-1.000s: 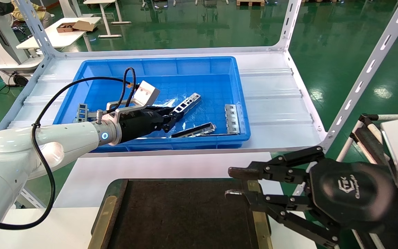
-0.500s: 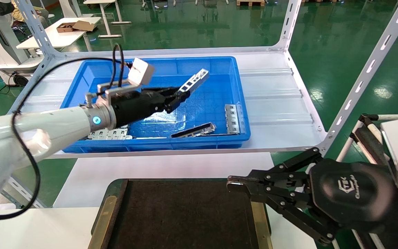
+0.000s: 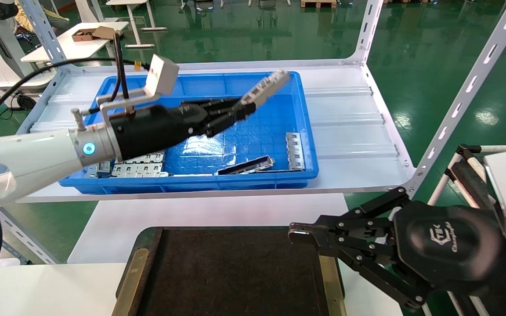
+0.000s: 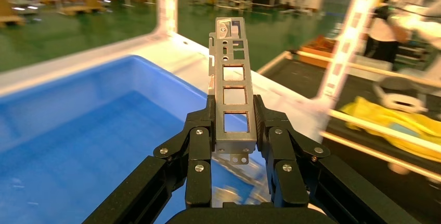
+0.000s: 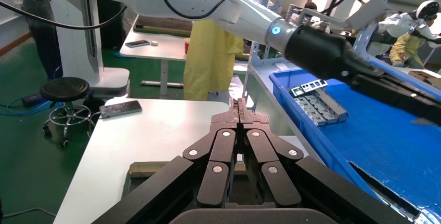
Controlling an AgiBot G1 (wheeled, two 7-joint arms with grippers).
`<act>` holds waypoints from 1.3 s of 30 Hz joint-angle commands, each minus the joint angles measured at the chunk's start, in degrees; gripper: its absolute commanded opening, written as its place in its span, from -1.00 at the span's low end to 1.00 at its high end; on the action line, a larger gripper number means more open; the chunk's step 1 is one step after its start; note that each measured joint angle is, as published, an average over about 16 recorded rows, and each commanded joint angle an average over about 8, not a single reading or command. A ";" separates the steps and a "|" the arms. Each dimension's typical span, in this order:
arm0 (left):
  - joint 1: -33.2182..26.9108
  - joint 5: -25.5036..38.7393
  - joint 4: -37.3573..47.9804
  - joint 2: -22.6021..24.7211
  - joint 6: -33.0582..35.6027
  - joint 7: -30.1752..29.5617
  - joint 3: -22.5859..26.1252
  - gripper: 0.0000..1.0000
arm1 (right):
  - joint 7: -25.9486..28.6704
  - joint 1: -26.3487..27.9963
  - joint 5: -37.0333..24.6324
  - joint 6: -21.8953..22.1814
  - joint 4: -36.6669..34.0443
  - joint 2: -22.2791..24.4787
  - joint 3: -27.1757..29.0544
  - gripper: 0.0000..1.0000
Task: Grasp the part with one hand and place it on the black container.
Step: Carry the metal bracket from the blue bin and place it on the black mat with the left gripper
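One blue bin [image 3: 103, 94] sits beyond the black container [image 3: 231, 272] on the desk [image 3: 117, 221]. Above the bin, the left gripper [image 3: 246, 107] has its fingers [image 4: 200, 154] clamped on the part [image 3: 265, 86], lifted clear for carrying. Right gripper [image 3: 297, 235], fingers together, idles over the container's edge.

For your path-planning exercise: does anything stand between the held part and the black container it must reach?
Mostly clear. The left gripper holds the part above the blue bin; only the shut right gripper hangs over the black container's right edge.
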 commanded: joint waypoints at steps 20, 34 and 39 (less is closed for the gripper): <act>19.71 -4.25 -25.87 -9.48 14.82 -11.90 1.71 -1.00 | -0.02 0.01 0.03 0.02 0.00 0.02 -0.04 -1.00; 39.11 -2.46 -44.72 -14.55 -2.50 -22.37 2.28 -1.00 | -0.04 0.02 0.05 0.03 0.00 0.03 -0.07 -1.00; 45.04 -0.42 -50.63 -14.33 -12.68 -25.75 2.10 -1.00 | -0.04 0.02 0.06 0.03 0.00 0.03 -0.08 -1.00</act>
